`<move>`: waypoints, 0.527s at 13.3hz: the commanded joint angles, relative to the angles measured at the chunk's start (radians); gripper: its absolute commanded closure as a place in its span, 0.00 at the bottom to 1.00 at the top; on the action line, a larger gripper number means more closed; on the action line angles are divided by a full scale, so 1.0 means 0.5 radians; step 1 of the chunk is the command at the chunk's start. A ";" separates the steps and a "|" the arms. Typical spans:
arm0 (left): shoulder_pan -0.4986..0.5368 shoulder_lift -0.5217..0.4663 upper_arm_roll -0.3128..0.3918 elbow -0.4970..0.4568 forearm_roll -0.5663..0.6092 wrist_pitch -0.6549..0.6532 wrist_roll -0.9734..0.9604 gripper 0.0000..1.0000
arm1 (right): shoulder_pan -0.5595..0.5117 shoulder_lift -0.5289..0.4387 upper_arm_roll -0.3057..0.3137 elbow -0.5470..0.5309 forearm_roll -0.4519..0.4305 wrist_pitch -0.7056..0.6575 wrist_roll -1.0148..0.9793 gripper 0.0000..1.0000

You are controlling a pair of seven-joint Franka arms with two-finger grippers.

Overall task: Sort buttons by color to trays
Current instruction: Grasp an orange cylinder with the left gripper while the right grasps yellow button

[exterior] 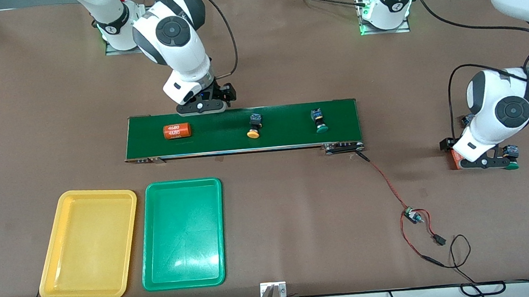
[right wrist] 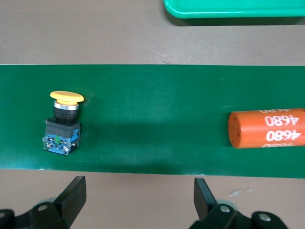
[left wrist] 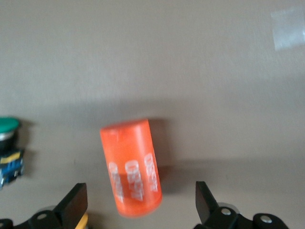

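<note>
Left gripper (exterior: 486,162) open, mostly hiding orange cylinder (left wrist: 131,168), right gripper (exterior: 202,107) open, perhaps over conveyor (exterior: 244,140) edge

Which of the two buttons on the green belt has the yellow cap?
The yellow-capped button lies mid-belt, between the orange cylinder and the green-capped button, which lies toward the left arm's end of the belt.

Our right gripper (exterior: 201,107) hangs high, wrist bent down, at the conveyor belt's (exterior: 243,130) edge nearest our bases, fingers spread wide. Our left gripper (exterior: 485,162) hovers low, fingers also wide apart, over the table's (exterior: 301,222) left-arm end.
</note>
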 commanded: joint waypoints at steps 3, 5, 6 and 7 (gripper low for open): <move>-0.012 0.133 0.057 0.057 -0.065 0.071 0.091 0.00 | 0.030 0.097 -0.008 0.091 -0.046 -0.015 0.187 0.00; -0.012 0.133 0.057 0.026 -0.065 0.065 0.082 0.43 | 0.031 0.119 -0.011 0.131 -0.045 -0.021 0.254 0.00; -0.012 0.130 0.057 0.035 -0.061 0.056 0.109 0.55 | 0.034 0.131 -0.011 0.134 -0.049 -0.021 0.258 0.00; -0.012 0.112 0.057 0.042 -0.046 0.053 0.107 0.61 | 0.043 0.140 -0.015 0.137 -0.073 -0.018 0.261 0.00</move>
